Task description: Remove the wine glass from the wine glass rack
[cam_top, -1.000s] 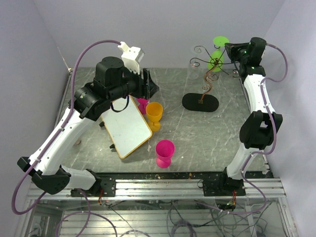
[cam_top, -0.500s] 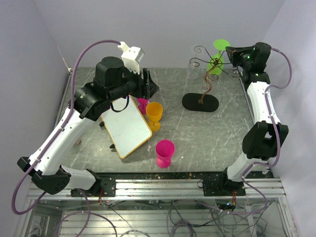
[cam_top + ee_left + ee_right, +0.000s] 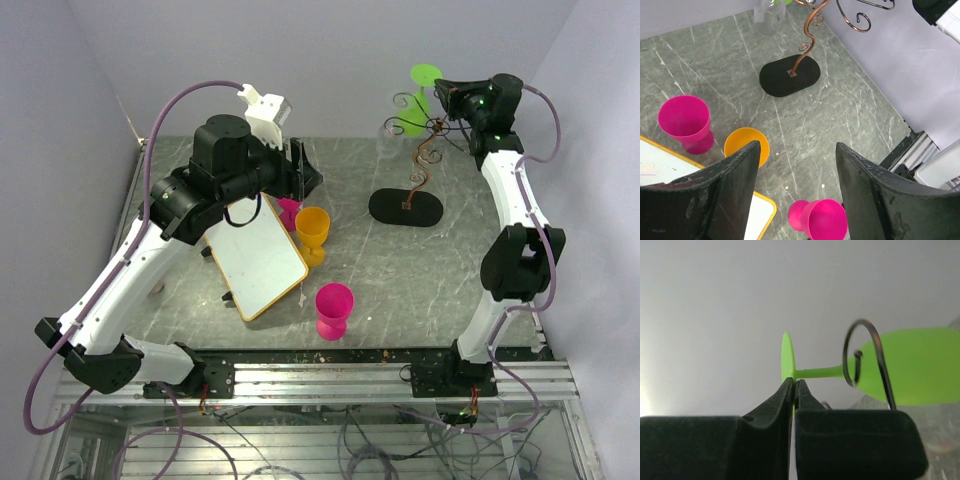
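Note:
The green wine glass [image 3: 412, 118] hangs on its side at the top of the wine glass rack [image 3: 421, 168], a dark wire stand with spiral arms and a black oval base. My right gripper [image 3: 446, 92] is shut on the edge of the glass's round foot [image 3: 786, 356]. In the right wrist view my right gripper [image 3: 794, 383] pinches the foot, and the stem runs right, past a wire curl [image 3: 863, 354], to the bowl [image 3: 912, 365]. I cannot tell if the stem is inside the curl. My left gripper [image 3: 300, 170] is open and empty above the table's middle.
An orange glass [image 3: 313, 232], a pink glass [image 3: 334, 308] and a second pink glass [image 3: 289, 211] stand left of the rack. A yellow-framed whiteboard [image 3: 255, 255] lies at the left. A clear glass [image 3: 767, 15] is beside the rack stem [image 3: 806, 42]. Walls are close behind and right.
My right gripper has moved left and slightly up with the green glass in it, so the glass now sits further left at the rack top. The left arm has not moved.

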### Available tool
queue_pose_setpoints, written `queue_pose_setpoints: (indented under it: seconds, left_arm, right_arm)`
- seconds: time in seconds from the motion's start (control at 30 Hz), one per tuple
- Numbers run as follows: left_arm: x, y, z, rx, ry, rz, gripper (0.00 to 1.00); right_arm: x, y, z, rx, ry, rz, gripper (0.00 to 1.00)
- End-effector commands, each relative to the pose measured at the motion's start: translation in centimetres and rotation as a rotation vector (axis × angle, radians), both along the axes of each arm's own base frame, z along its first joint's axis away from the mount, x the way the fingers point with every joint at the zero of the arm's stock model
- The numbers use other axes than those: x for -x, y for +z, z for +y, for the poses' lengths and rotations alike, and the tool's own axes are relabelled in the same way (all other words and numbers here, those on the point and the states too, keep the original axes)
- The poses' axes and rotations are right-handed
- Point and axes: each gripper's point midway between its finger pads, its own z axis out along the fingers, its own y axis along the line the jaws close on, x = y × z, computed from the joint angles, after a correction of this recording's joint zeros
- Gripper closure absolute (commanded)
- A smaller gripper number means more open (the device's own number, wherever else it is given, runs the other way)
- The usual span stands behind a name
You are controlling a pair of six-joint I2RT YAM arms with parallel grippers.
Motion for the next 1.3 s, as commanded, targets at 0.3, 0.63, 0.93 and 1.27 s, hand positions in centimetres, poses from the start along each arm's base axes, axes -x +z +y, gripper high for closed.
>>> queue_pose_setpoints:
  seconds: [0.3, 0.63, 0.93, 1.27]
  left_arm:
    - [-3.2, 1.8, 2.1, 0.19, -0.011, -0.006, 0.21]
    - [-8.1, 11.7, 5.7, 0.819, -0.266, -0.127, 0.26]
    - [-10.5, 12.0, 6.9, 0.966, -0.313, -0.099, 0.27]
    - [-9.4, 9.1, 6.8, 0.958, -0.289, -0.013, 0.3]
  right_arm:
    - [-2.1, 12.7, 3.7, -0.053, 0.077, -0.457, 1.0]
    - [10.9, 20.1, 12.2, -0.298, 0.393, -0.618, 1.0]
    - [18.3, 19.6, 18.8, -0.513, 0.652, -0.57, 1.0]
    - [19.6, 18.2, 21.4, -0.604, 0.735, -0.531, 1.0]
